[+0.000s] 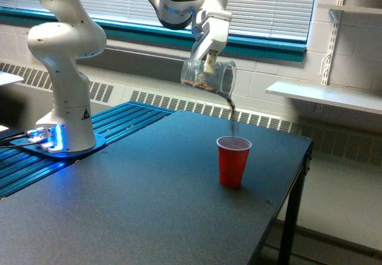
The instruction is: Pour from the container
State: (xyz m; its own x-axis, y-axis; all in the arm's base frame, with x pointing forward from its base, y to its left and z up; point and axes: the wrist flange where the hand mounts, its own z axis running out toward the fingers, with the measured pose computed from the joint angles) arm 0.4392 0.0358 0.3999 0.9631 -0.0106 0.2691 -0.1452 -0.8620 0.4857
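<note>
This looks like a robotics lab set up in an institutional room. A white, jointed robot arm stands bolted by its base, with a blue indicator light glowing there, beside a dark matte table on black metal legs. Painted cinder-block walls, white window blinds above a teal sill, a long baseboard radiator and white bracket-mounted wall shelves complete the room.

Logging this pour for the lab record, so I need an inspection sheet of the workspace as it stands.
Surface: dark table, no spill seen.
Job's things: clear container tipped in the air, brown contents inside, dark stream falling toward the red cup, which stands upright.
Clutter: nothing seen.
Grippers: hand shut on the container.
Cables: dark cables by the lit arm base.
Surroundings: window blinds, wall shelf.
</note>
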